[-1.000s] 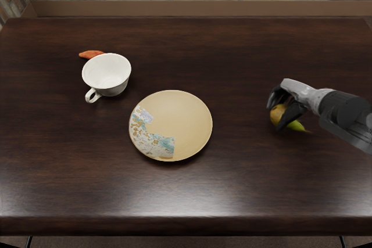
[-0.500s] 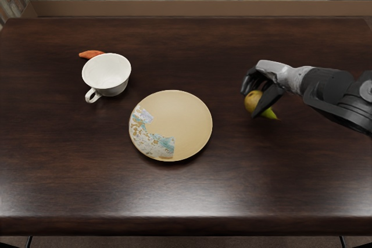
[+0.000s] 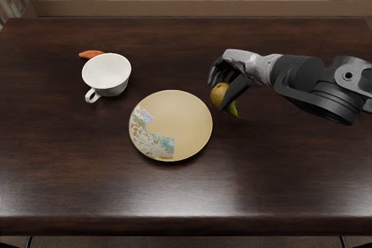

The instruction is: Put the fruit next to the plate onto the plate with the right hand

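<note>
**Fruit in hand, just off the plate's right rim**

The right hand (image 3: pixel 231 76) is reaching in from the right side of the table (image 3: pixel 273 178), with its dark fingers curling down around a yellow-green fruit (image 3: pixel 219 94). The grasp is closed on the fruit's upper part, and nothing else is touching the hand. The fruit is hanging under the palm with its round yellow end to the left and a greener tip poking out low and to the right, so its long axis is lying tilted, not upright. Whether it is clear of the tabletop cannot be told for certain, though it is looking lifted.

The plate (image 3: pixel 186 108) is lying to the left of the hand and slightly nearer. The fruit is sitting just beside its far-right rim, not yet over the tan surface, so the task is looking well along, with the placing itself not yet done. The coming move is probably calling for a short travel left and nearer before the fingers open.

A white cup (image 3: pixel 106 74) is standing well apart at far left, with a small orange item (image 3: pixel 91 54) behind it. The left arm is not showing.
</note>
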